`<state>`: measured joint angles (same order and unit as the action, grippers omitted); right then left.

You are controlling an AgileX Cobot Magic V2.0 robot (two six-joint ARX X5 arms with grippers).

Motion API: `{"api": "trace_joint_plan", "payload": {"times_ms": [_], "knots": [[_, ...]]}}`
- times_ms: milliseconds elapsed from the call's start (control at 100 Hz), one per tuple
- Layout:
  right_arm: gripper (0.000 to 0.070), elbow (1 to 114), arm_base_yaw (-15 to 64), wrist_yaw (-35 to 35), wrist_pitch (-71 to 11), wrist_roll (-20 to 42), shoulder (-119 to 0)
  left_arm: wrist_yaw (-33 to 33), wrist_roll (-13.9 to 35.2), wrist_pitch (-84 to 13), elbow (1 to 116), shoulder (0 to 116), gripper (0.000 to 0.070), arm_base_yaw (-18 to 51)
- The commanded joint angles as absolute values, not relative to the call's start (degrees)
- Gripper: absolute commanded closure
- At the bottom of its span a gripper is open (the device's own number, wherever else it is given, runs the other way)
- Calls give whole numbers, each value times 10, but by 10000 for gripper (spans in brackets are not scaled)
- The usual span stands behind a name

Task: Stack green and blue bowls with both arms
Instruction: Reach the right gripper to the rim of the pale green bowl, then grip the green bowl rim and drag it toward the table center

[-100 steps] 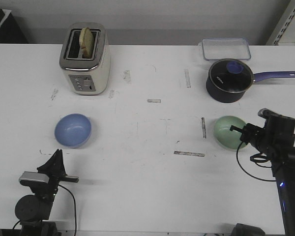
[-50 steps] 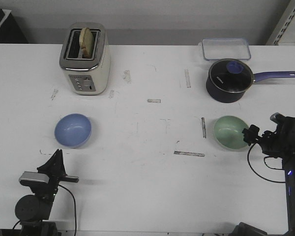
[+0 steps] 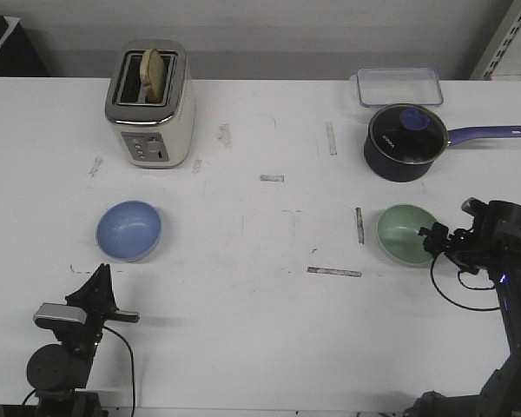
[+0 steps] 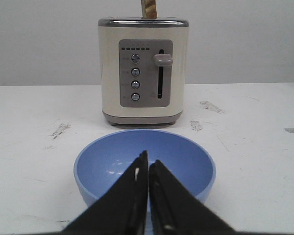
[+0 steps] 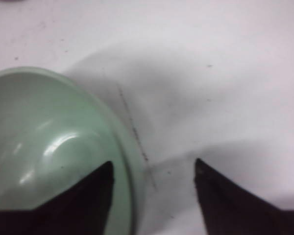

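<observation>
Currently the right gripper (image 5: 152, 188) stands with its two black fingers spread wide and holding nothing, straddling the near rim of the pale mint-green round glossy bowl (image 5: 49, 147): one fingertip (image 5: 100, 181) sits over the bowl's inner wall, the other over bare white table (image 5: 225, 73) just outside the rim, so the wall lies between them. Whether either tip touches the rim cannot be told. In the front view this bowl (image 3: 405, 233) lies straight ahead of the right gripper (image 3: 432, 236), on the side toward the table's middle. The left gripper (image 4: 148, 169) has its fingers pressed together, empty, pointing at the soft periwinkle-blue round bowl (image 4: 144, 166), which sits just beyond the tips with a cream toaster (image 4: 144, 68) behind it. Judgement: right arm is nearer its bowl; a rim pinch looks set up.
</observation>
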<state>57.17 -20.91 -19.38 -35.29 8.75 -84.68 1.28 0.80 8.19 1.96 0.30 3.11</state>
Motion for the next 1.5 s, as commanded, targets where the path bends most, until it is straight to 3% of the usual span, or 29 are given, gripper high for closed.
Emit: {"api": "trace_joint_plan", "payload": {"times_ms": [0,190,620,1040,1210,1490], "knots": [[505,580,-203,-195,-344,79,-856,11,7,91,7,2,699,30],[692,580,-194,-192,-334,79,-856,11,7,91,7,2,699,30],[693,580,-157,-195,-331,81,-800,11,7,91,7,2,699,30],[693,580,74,-189,-284,213,-786,11,7,91,7,2,699,30],[693,580,176,-123,-260,275,-789,11,7,91,7,2,699,30],[693,580,303,-10,-228,326,-813,11,7,91,7,2,699,30]]}}
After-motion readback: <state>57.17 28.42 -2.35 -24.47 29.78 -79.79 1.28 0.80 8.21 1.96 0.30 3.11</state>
